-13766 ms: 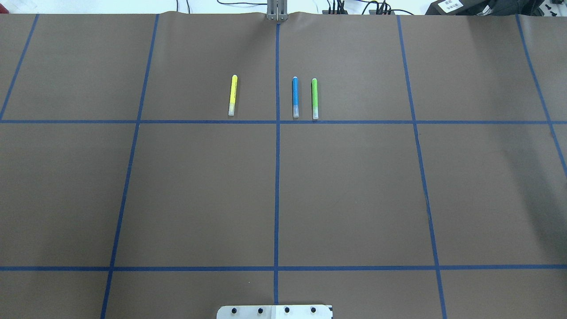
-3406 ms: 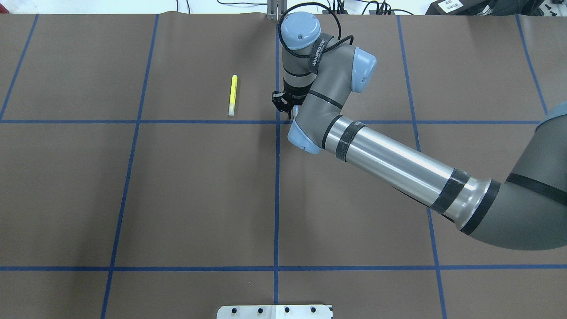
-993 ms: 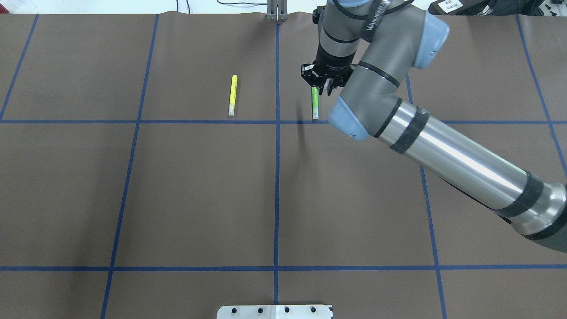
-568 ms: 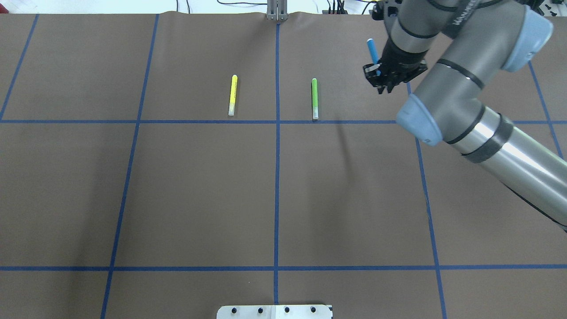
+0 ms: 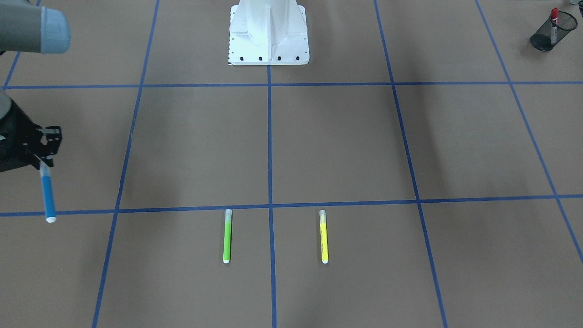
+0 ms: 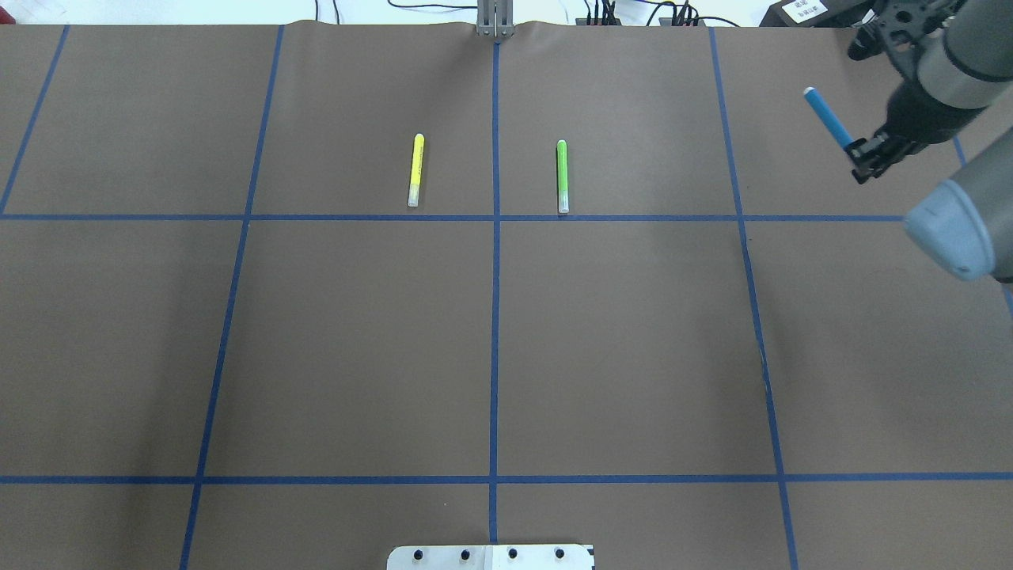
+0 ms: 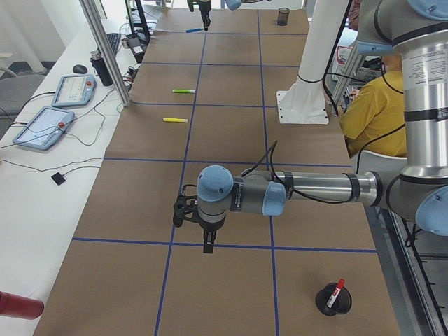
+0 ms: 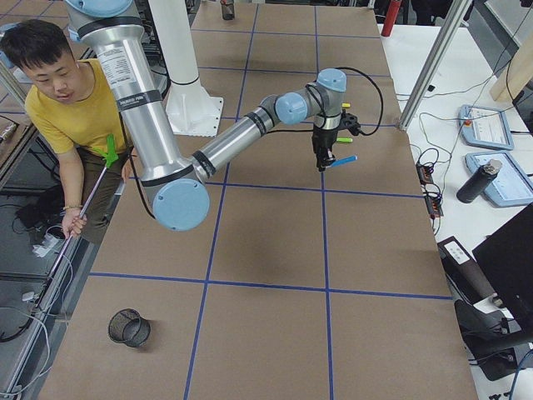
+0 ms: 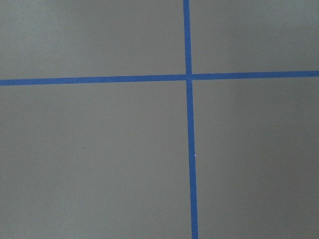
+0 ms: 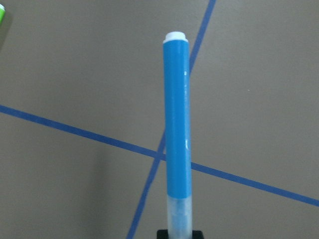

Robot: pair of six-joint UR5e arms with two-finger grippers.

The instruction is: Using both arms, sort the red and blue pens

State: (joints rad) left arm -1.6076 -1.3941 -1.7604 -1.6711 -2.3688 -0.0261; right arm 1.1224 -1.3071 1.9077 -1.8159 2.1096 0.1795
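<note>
Matt brown all over the table point(image 6: 356, 340), ruled into large squares by dark blue tape lines point(image 6: 495, 340). Bright blue along the blue pen point(image 6: 828, 119), with a clear cap and white tip, against the black right end effector point(image 6: 864, 157); lime on the green pen point(image 6: 562, 176) and lemon on the yellow pen point(image 6: 415, 169), both clear-capped. Grey and silver on the right arm point(image 6: 961, 67) with pale blue joint caps, white on the pedestal point(image 5: 268, 32), black mesh for the cup point(image 5: 546, 33), red cap on the marker point(image 5: 554, 16) inside.
</note>
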